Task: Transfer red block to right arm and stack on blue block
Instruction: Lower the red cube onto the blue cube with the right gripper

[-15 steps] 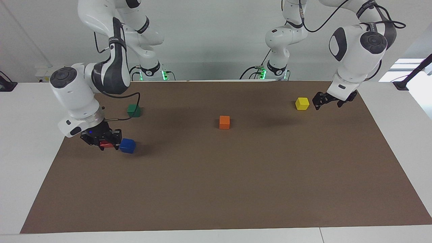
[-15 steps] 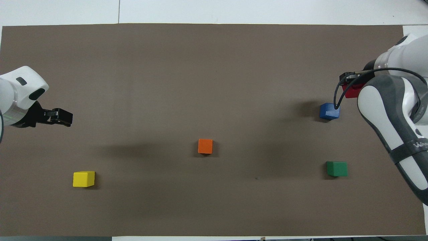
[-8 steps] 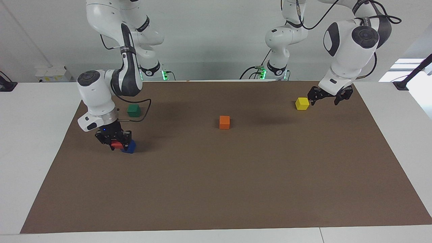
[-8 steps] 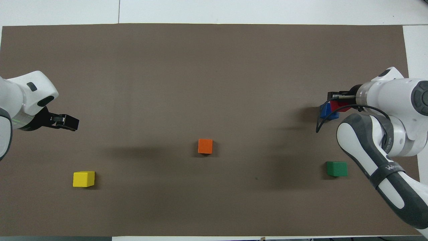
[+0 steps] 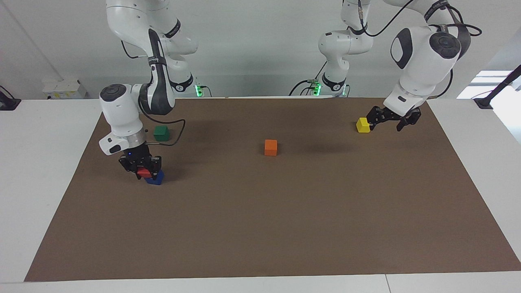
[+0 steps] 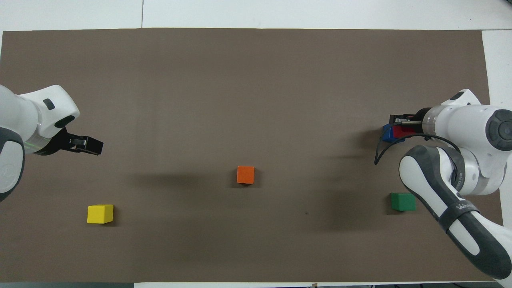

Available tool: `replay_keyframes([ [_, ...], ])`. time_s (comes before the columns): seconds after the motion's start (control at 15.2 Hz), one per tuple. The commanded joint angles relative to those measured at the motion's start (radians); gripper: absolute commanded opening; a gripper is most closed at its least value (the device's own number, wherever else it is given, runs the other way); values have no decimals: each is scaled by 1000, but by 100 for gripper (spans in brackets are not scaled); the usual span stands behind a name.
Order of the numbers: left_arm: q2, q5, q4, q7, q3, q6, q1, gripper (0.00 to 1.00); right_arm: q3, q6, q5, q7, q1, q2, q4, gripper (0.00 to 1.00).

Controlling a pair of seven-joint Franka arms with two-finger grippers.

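My right gripper (image 5: 141, 169) is shut on the red block (image 5: 143, 173) and holds it low over the blue block (image 5: 156, 178), overlapping the blue block's top on the side toward the right arm's end of the table. I cannot tell whether the two blocks touch. In the overhead view the right gripper (image 6: 401, 125) and the red block (image 6: 401, 131) cover only part of the blue block (image 6: 387, 133). My left gripper (image 5: 388, 121) is open and empty, raised over the mat beside the yellow block (image 5: 362, 125). It also shows in the overhead view (image 6: 90, 145).
An orange block (image 5: 270, 147) sits mid-mat. A dark green block (image 5: 161, 133) lies nearer to the robots than the blue block, beside the right arm's cable. The brown mat (image 5: 260, 228) covers the table.
My right gripper has carried the red block from beside the blue block to over it. My left gripper has drifted a little toward the yellow block.
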Motion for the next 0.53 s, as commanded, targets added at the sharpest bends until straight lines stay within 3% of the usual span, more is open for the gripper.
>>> replay_keyframes([
  [0.0, 53, 22, 88, -5, 23, -49, -68, 100, 2, 23, -25, 48, -1, -19, -28, 0],
  [0.26, 5, 21, 44, -1, 31, -21, -52, 100, 2, 17, -25, 88, -1, -19, -28, 0],
  [0.4, 28, 21, 49, -2, 32, 47, -61, 100, 2, 17, -25, 88, -4, -19, -28, 0],
  [0.46, 55, 15, 83, -1, 29, 20, -52, 100, 2, 15, -25, 90, -4, -19, -28, 0],
])
